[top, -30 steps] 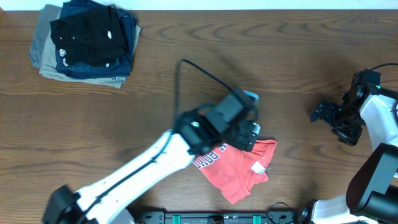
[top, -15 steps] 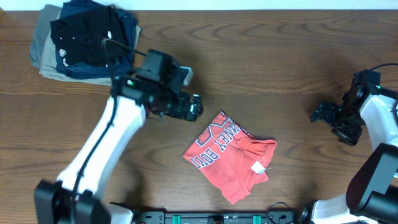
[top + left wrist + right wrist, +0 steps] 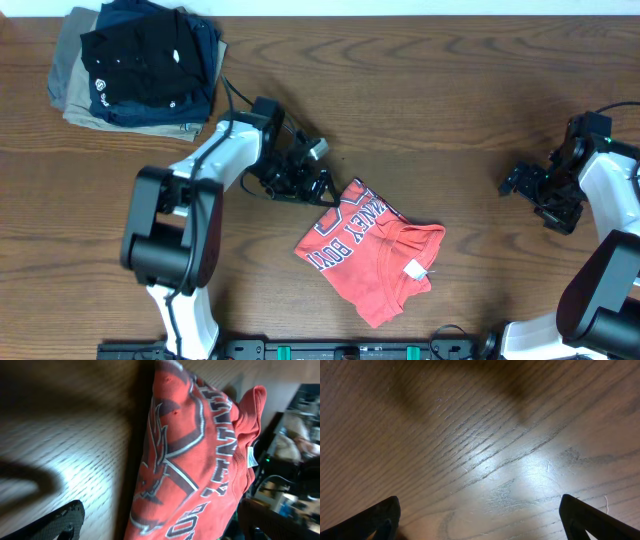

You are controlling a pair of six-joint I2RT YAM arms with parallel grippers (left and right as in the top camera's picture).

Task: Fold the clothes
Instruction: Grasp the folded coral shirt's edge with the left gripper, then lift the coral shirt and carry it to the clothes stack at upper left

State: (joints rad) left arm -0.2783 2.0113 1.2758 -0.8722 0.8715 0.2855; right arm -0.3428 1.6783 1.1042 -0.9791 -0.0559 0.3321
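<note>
Left hand (image 3: 308, 182) spread wide, gripping nothing; in the left wrist view only the dark fingertips (image 3: 64, 521) showing, one in each lower corner, far apart. Pointed toward the T-shirt (image 3: 372, 258), just beside its upper-left corner; touching or not, impossible to say from above. From that wrist camera, coral-red cloth filling the middle between the fingertips, bare wood to the left.

Right hand (image 3: 532, 196) likewise spread wide and gripping nothing, its fingertips (image 3: 379, 519) at the two lower corners of the right wrist view with only wood grain between. Placed near the right edge of the table (image 3: 450, 90), well apart from the T-shirt.

Further out: T-shirt lying on the table in the lower middle, between the two arms but much nearer the left one. Folded into a rough, crumpled packet set on a slant. Navy, white-edged lettering (image 3: 348, 226) facing up on the upper-left half. On the right half, plain coral-red with a bunched edge and a small white tag (image 3: 413, 269) showing. Edges uneven, lower corner tapering toward the near side of the table.

Furthest out, in the far-left corner: a stack of folded garments (image 3: 135, 65), black on top, navy below, khaki at the bottom, well apart from the T-shirt and from both hands.
</note>
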